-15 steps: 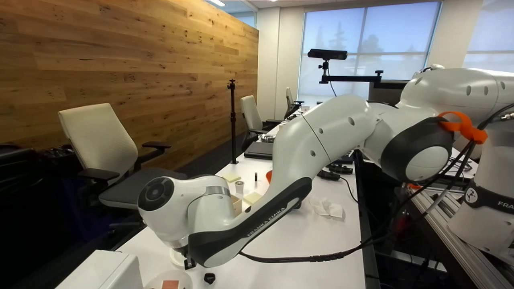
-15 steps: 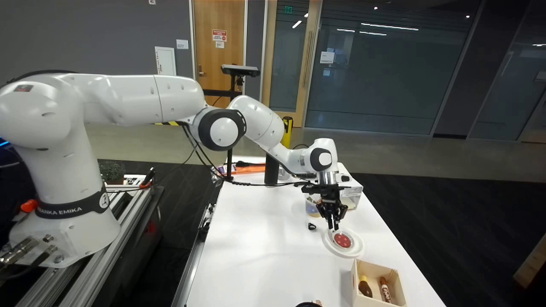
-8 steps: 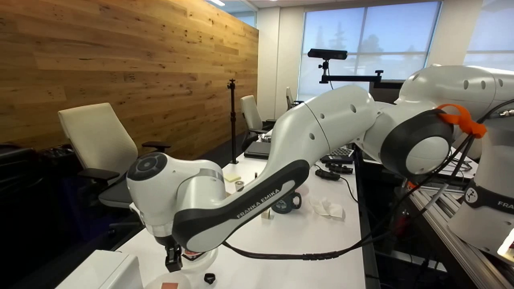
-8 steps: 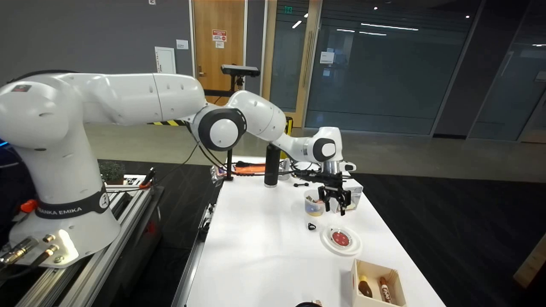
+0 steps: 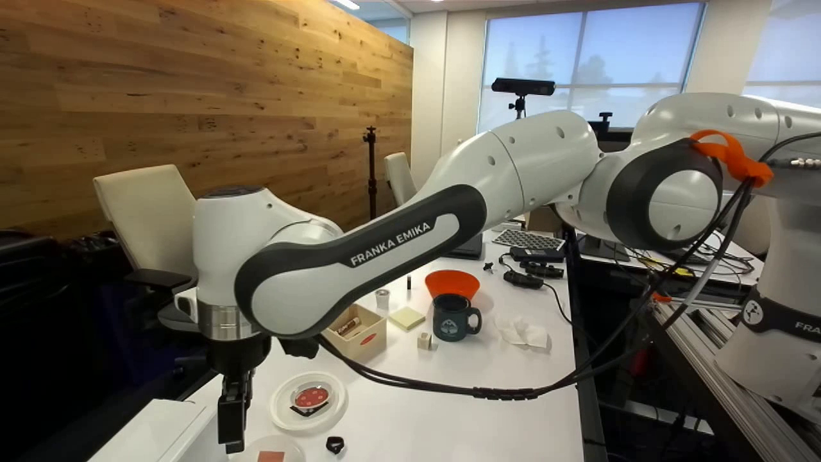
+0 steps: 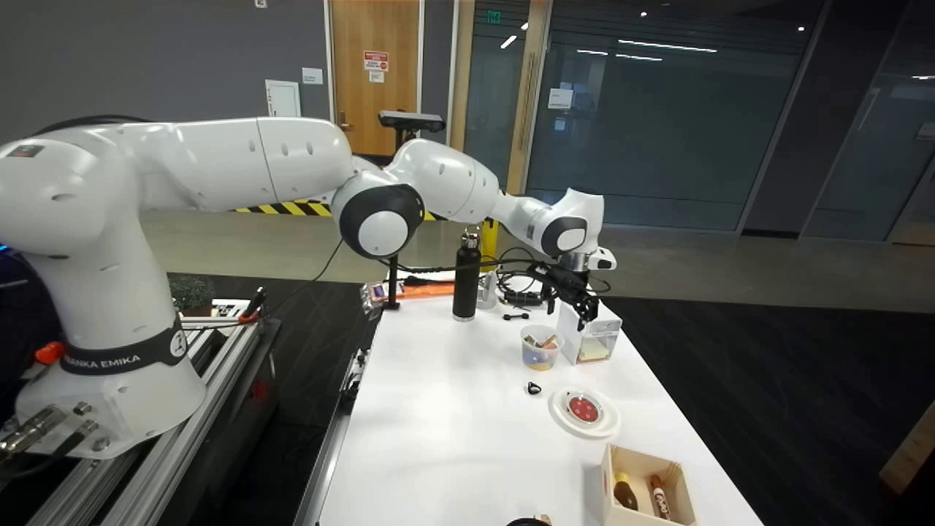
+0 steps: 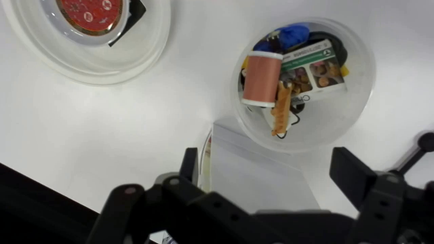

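My gripper (image 7: 264, 152) stands wide open in the wrist view, with nothing between its fingers. Below it lies the white top of a box (image 7: 254, 179). Just beyond that is a clear round tub (image 7: 342, 118) holding a pink spool (image 7: 262, 79), a printed card (image 7: 313, 67) and other small things. In an exterior view the gripper (image 6: 568, 318) hangs above the white box (image 6: 572, 330), beside the tub (image 6: 539, 356). A round clear container with a red patterned face (image 7: 95, 13) rests on a white plate (image 7: 145, 64), apart from the gripper; a black flat piece (image 7: 134, 17) shows under it.
A small black object (image 6: 534, 388) lies near the plate. A wooden box (image 5: 369, 343), dark mug (image 5: 452, 321), orange bowl (image 5: 452, 283) and crumpled tissue (image 5: 523, 333) stand farther along the table. A black bottle (image 6: 466, 285) and a dumbbell-shaped piece (image 6: 516, 316) are behind the tub.
My gripper has risen from the plate and moved over to the white box, and its jaws have spread apart. The red-faced container stays on the plate, which has shifted slightly.
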Robot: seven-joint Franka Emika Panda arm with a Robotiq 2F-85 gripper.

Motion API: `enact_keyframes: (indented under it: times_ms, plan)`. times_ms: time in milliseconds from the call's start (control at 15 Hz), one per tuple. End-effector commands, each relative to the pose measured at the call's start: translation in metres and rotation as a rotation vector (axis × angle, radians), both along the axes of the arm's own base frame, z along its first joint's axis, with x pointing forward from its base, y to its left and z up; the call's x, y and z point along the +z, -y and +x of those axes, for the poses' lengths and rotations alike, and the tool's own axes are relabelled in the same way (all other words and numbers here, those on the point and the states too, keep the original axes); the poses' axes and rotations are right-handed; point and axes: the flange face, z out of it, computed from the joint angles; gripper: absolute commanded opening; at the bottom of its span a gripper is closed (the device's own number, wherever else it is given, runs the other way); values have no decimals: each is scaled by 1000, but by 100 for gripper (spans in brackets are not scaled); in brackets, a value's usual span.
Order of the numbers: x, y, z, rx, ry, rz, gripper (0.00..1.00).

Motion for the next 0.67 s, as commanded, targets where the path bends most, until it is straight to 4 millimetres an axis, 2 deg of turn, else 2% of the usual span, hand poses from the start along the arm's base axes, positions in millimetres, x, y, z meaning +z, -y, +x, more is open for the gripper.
enact_keyframes:
  times_ms: [0,133,333,467,600]
  plan:
    - [19,41,16,-30,-39,154,100]
    - [33,75,27,-107,-31,169,100]
    - [70,120,42,-200,20,154,100]
    - [97,140,51,-278,70,136,100]
    - [120,151,57,-368,138,120,100]
